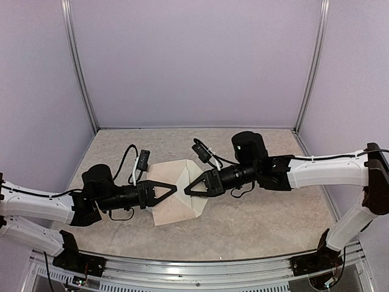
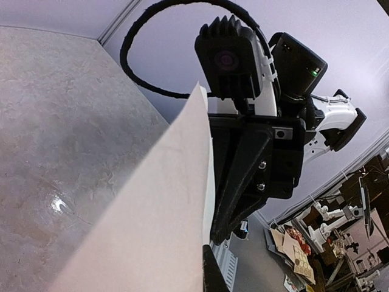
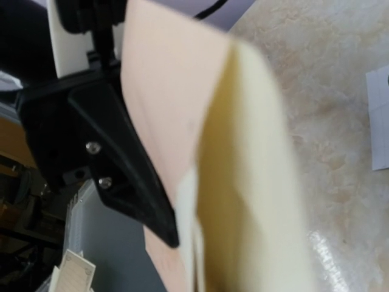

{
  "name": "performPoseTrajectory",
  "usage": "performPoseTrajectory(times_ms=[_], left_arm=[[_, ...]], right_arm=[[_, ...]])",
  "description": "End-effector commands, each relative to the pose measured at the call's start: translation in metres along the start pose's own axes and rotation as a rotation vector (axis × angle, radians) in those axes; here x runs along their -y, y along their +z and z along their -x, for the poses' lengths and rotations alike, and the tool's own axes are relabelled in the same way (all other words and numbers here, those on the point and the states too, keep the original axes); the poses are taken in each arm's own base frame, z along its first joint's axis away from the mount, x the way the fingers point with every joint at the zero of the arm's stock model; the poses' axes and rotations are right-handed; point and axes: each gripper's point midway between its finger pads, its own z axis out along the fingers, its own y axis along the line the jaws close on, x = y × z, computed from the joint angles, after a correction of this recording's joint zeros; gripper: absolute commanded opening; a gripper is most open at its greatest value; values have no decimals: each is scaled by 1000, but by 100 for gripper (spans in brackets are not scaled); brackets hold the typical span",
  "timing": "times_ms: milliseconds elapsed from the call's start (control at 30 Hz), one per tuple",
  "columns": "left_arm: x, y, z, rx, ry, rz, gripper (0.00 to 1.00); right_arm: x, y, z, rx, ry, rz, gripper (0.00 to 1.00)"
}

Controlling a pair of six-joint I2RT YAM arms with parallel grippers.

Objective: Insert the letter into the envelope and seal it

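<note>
Both grippers meet tip to tip over the table's middle, holding paper between them. My left gripper (image 1: 175,188) is shut on the pale pink envelope (image 1: 167,204), which fills the lower middle of the left wrist view (image 2: 152,213); one fingertip (image 2: 214,277) shows beside it. A thin white edge of the letter (image 2: 208,182) lies against the envelope. My right gripper (image 1: 186,190) looks shut on the envelope's open cream flap (image 3: 255,182), blurred and close in the right wrist view. Its own fingers are hidden there.
The marbled table (image 1: 267,219) lies under the paper. A white sheet (image 3: 380,121) lies flat on it at the right edge of the right wrist view. Metal frame posts (image 1: 79,67) stand at the back corners. Cables loop over both wrists.
</note>
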Motion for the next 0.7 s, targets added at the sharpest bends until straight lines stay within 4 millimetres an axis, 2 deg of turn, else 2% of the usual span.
performPoseTrajectory(times_ms=[0,100,200,267,433,600,667], left_arm=[[11,-1,5,16,24,-40,0],[11,0,4,11,21,-42,1],[9,2,2,3,14,-42,10],[9,3,0,-1,10,-46,11],[8,6,-2,-12,4,-51,12],[7,7,-4,-20,2,-46,8],[7,8,-4,-22,1,-46,10]], right_arm=[[-7,4,5,11,-25,38,1],[-11,7,5,3,-30,60,0],[-13,9,5,-3,-38,77,0],[-16,10,6,-1,-43,84,0],[-16,11,6,1,-44,93,0],[-17,9,8,10,-52,83,0],[-18,7,9,14,-58,74,0]])
